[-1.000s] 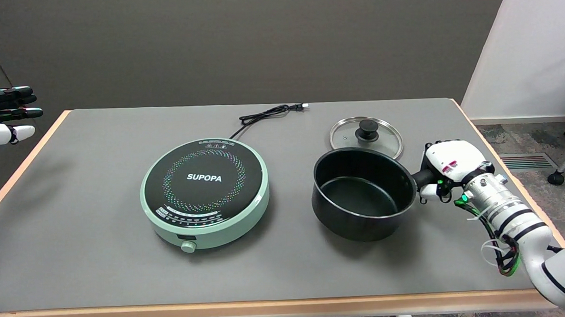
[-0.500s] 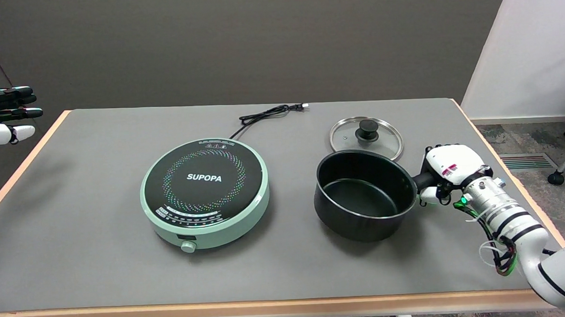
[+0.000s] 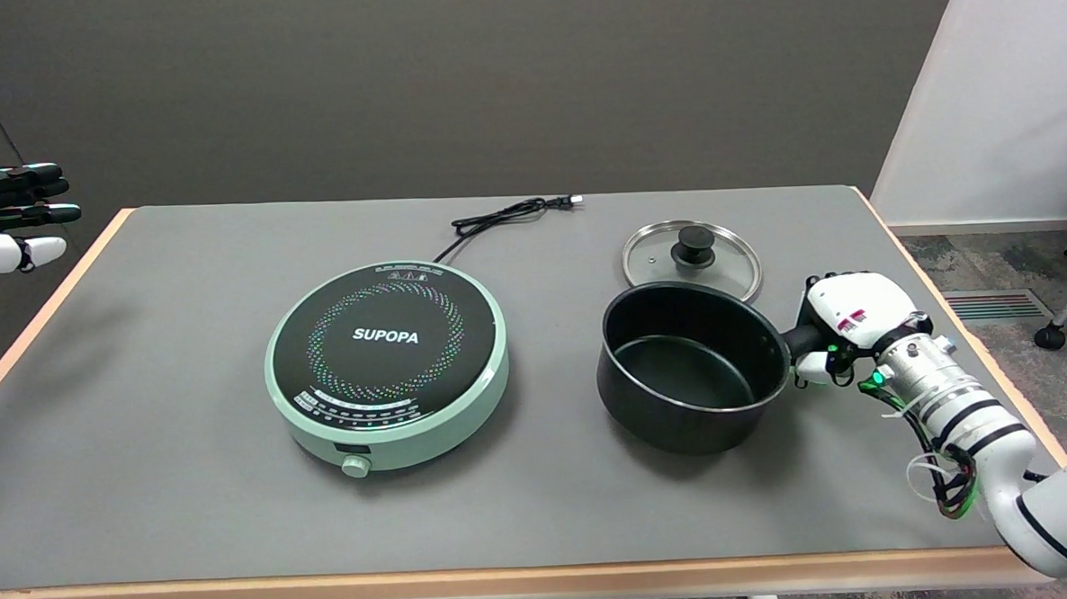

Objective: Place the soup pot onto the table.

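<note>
Head view: the right robot hand (image 3: pixel 850 322) is clamped on the stub handle of the black soup pot (image 3: pixel 691 365), which has drifted slightly toward the hand over the past second and is now seen against the grey tabletop (image 3: pixel 189 458). Whether its base has touched down is hard to tell. The glass lid (image 3: pixel 692 257) lies beyond the hand's far side, the green cooktop (image 3: pixel 387 360) well off past the pot. Release appears to be what remains.
</note>
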`<action>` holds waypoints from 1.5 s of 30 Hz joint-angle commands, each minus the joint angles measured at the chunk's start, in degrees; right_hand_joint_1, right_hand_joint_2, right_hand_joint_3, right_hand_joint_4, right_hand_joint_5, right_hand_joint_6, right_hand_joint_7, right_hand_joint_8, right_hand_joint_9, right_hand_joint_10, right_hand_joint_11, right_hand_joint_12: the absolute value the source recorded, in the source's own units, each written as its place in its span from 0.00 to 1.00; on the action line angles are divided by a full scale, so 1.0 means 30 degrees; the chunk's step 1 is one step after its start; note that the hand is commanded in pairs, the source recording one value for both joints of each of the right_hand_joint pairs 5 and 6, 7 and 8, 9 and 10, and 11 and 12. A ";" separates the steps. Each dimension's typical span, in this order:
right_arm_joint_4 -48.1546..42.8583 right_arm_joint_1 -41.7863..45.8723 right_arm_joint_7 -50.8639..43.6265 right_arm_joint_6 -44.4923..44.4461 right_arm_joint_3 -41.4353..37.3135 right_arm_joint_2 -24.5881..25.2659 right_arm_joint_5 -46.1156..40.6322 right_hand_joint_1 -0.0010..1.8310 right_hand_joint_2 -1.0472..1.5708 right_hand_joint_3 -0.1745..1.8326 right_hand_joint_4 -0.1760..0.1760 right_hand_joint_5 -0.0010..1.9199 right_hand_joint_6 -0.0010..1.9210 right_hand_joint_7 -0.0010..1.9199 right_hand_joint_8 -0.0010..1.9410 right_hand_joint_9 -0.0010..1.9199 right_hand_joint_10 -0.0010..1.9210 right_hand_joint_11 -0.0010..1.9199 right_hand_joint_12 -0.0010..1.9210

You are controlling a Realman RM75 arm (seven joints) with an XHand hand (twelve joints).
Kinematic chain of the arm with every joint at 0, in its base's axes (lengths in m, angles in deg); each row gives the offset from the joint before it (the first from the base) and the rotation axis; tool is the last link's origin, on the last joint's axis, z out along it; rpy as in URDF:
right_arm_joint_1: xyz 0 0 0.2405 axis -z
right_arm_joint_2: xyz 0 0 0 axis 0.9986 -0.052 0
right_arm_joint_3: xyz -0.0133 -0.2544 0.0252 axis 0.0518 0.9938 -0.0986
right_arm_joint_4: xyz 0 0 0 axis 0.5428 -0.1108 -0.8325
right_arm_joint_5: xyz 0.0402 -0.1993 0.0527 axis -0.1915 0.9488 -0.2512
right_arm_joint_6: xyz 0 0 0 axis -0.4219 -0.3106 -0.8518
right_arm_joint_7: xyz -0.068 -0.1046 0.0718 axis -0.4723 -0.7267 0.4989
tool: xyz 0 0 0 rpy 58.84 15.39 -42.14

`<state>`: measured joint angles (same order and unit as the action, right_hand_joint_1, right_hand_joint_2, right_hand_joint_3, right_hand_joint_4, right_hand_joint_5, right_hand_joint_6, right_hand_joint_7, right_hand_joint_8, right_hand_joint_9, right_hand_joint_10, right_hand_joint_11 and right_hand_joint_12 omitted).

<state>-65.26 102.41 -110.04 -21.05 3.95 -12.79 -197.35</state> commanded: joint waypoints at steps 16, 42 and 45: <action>0.1285 -0.0636 -0.0107 0.1393 -0.0593 0.0060 0.1602 0.48 0.94 0.31 0.28 0.92 0.92 0.92 0.91 0.92 0.92 0.92 0.92; 0.2028 -0.1257 -0.0942 0.1979 -0.0593 0.0690 0.1671 0.41 1.00 0.32 0.27 0.75 0.75 0.75 0.74 0.75 0.75 0.75 0.75; 0.1941 -0.1257 -0.0959 0.1979 -0.0656 0.0690 0.1671 0.40 1.00 0.41 0.22 0.70 0.70 0.70 0.69 0.70 0.70 0.70 0.70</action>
<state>-59.74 99.32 -111.62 -15.95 2.41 -11.49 -192.61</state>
